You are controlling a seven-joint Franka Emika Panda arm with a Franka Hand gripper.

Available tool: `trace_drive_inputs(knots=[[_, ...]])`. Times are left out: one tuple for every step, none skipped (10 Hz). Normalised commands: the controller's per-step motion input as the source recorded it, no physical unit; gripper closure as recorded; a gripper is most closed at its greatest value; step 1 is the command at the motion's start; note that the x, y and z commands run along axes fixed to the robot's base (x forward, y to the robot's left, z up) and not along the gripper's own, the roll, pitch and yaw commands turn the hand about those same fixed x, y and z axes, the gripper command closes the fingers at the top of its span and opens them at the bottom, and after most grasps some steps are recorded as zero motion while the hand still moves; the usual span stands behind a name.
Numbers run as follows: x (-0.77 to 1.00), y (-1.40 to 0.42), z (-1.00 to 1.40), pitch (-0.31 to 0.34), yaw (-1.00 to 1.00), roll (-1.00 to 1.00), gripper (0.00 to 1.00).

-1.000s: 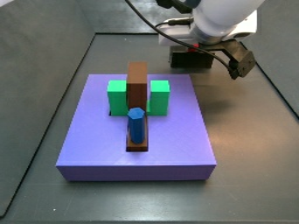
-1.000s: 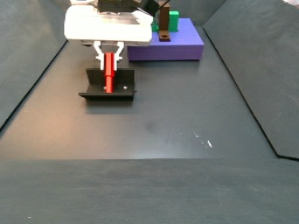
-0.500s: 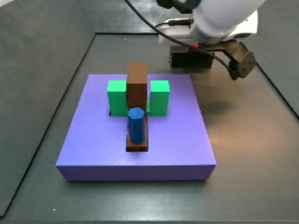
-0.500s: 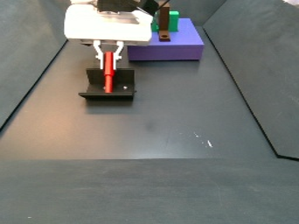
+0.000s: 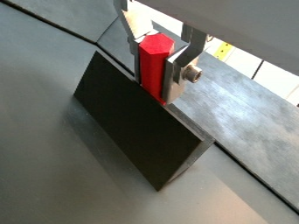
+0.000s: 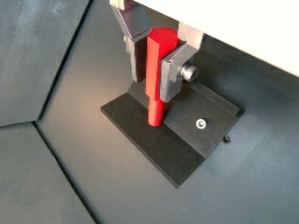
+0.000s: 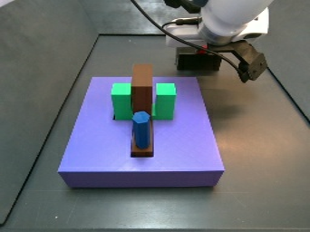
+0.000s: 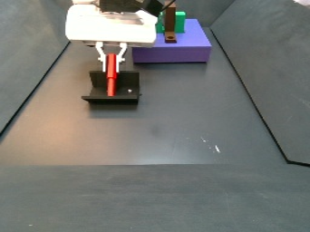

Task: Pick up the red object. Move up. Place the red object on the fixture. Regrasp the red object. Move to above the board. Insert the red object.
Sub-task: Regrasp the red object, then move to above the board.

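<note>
The red object (image 6: 156, 79) is a long tilted peg, and in both wrist views my gripper (image 6: 153, 77) is shut on its upper part, a silver finger (image 5: 177, 73) pressed to each side. Its lower end rests on the base plate of the dark fixture (image 6: 177, 144). In a side view the red object (image 8: 112, 75) stands in the fixture (image 8: 111, 94) under the gripper (image 8: 112, 60). The purple board (image 7: 143, 140) lies to the side; the gripper (image 7: 219, 47) is beyond its far edge, and there the peg is mostly hidden.
On the board stand two green blocks (image 7: 121, 100), a brown slab (image 7: 143, 89) and a blue cylinder (image 7: 141, 130). Dark walls (image 8: 36, 82) bound the grey floor (image 8: 169, 127) on both sides. A small screw (image 6: 200, 124) sits in the fixture's plate.
</note>
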Motion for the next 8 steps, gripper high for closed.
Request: trace_drive_inputs(knots=[[0.00, 0.00, 0.00, 0.000, 0.00, 0.00, 1.00], [0.00, 0.00, 1.40, 0.000, 0.00, 0.00, 1.00], [-0.02, -0.04, 1.40, 0.016, 0.09, -0.09, 1.00], [-0.03, -0.02, 1.40, -0.005, 0.06, -0.11, 1.00], [-0.02, -0.02, 1.40, -0.012, 0.06, -0.08, 1.00], [-0.01, -0.04, 1.40, 0.015, 0.03, -0.02, 1.00], [-0.01, -0.04, 1.40, 0.011, 0.02, 0.00, 1.00], [0.00, -0.03, 1.40, 0.020, 0.01, -0.03, 1.00]])
